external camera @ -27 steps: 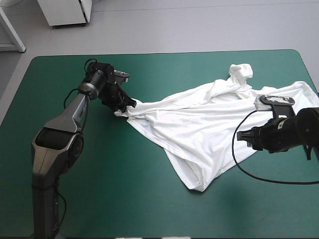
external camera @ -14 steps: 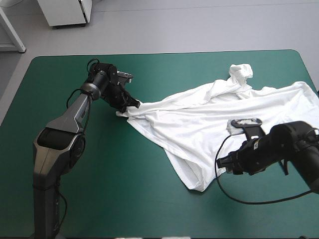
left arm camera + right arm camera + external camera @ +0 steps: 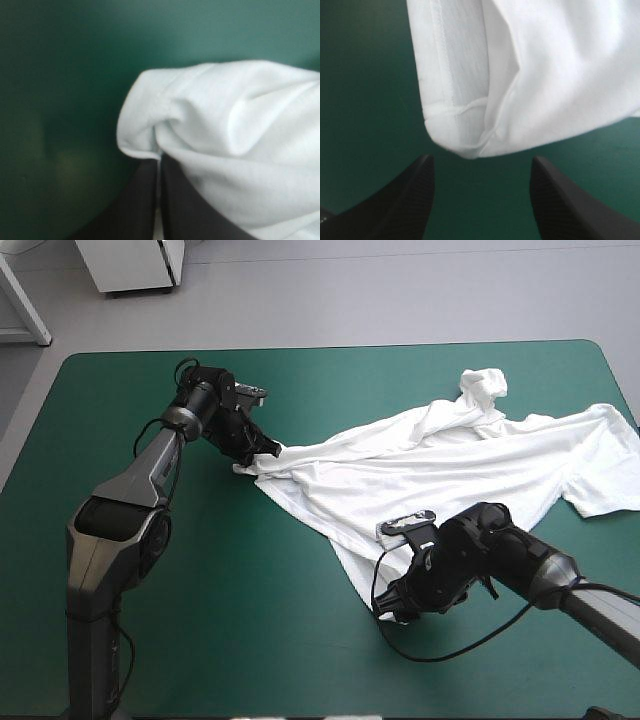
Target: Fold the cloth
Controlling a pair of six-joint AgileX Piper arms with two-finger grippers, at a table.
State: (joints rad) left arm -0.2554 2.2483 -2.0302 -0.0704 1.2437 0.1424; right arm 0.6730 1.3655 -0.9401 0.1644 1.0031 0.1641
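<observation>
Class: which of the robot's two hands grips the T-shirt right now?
The left hand: it is shut on the T-shirt. The right hand stands open, a hem corner just ahead, untouched.

White on teal-green, black at both grippers.

You have a plain white short-sleeved cloth T-shirt (image 3: 430, 470): one flat colour throughout, folds shading to pale grey, and in the right wrist view its hem carries white-on-white stitch lines. Under it, the smooth teal-green table cover (image 3: 250, 640) is an even, unpatterned tone. The left gripper (image 3: 255, 452) has two curved fin fingers in solid matt black, dark against the white cloth in its own wrist view. The right gripper (image 3: 392, 608) shows the same black, with a fine dotted grain on its fingers (image 3: 415, 195). The left arm (image 3: 120, 510) is dark metallic grey with black joints.
</observation>
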